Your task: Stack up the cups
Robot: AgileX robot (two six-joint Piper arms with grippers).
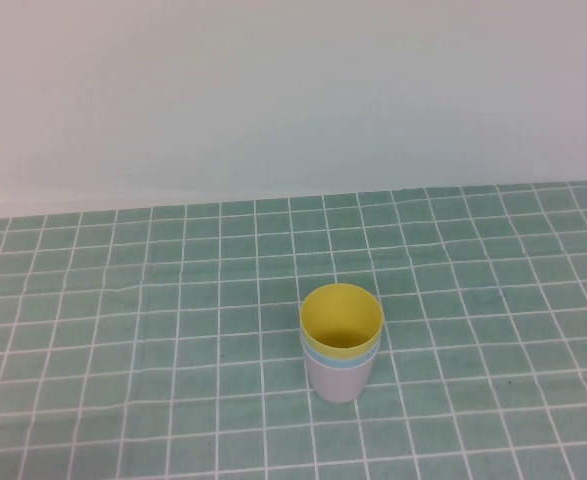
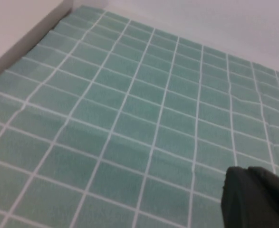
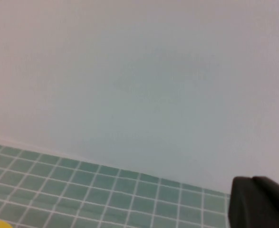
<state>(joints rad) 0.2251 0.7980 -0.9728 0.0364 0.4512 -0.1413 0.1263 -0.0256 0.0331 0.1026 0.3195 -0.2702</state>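
Nearest the high camera, the cups stand as one nested stack on the green checked cloth (image 1: 123,330), a little right of centre and toward the near edge. On the outside is the pink cup (image 1: 339,380), pale and almost white; the blue cup (image 1: 345,362) shows only as a thin band of rim above it, and the yellow cup (image 1: 341,318) sits innermost, its mouth open and empty. All three look seated straight, rims close to level, the stack upright.

Judging by that, the stacking itself is done, and the step in hand is the retreat. Neither arm shows in the high view, so both seem pulled back clear of the stack. Little is called for next: hold the arms parked away from the cups so nothing knocks them, or at most check that the yellow cup has dropped fully home.

Only a dark corner of the left gripper (image 2: 253,197) shows in its wrist view, above bare cloth; its fingers are fully closed on nothing. Likewise the right gripper (image 3: 260,202) shows as a dark corner, aimed at the white wall (image 3: 139,80), its fingers closed too and empty. A sliver of yellow at the edge of that view puts the stack just below it.
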